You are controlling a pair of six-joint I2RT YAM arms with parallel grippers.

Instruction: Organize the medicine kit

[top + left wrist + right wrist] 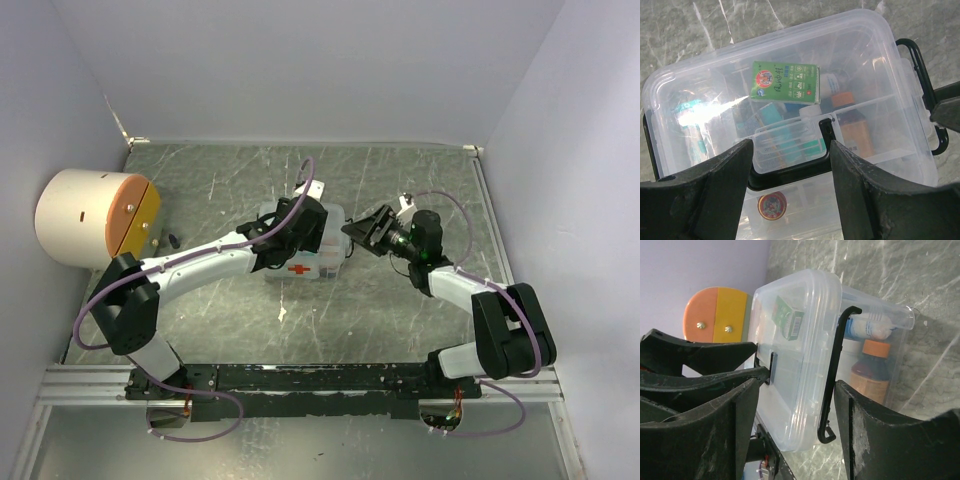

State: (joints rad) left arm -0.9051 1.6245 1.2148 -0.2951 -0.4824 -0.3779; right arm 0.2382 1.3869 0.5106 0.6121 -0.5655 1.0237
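The medicine kit (325, 258) is sitting on the table (420, 320) at the centre of the top view, well apart from the big white-and-orange cylinder (90, 215) at the left edge, and both arms are stretching out to it. Its clear lid is lying over the base. A green box (785, 82), a brown bottle with an orange cap (871, 372) and a round tin (771, 206) are showing through the clear plastic, so the sorting is looking largely done. The step in hand is, by my reading, securing the case. The left gripper (790, 155) is hovering over the middle of the kit's lid with its jaws released and gripping nothing, 1 on each side of the black handle (790, 174) at the bottom centre of the left wrist view. The right gripper (796, 390) is standing at the kit's short end, its jaws likewise parted and holding nothing. The thin black side latch (832, 375) is running between them in the middle of the right wrist view, and a gap is showing between that latch and the right-hand jaw. Whether the latch is hooked home I cannot tell, though its lower hook is looking free. The next move is probably calling for the left arm steadying the lid from above while the right jaws are pressing the latch against the case wall. The light case is likely sliding on the smooth table if pushed from 1 side only.
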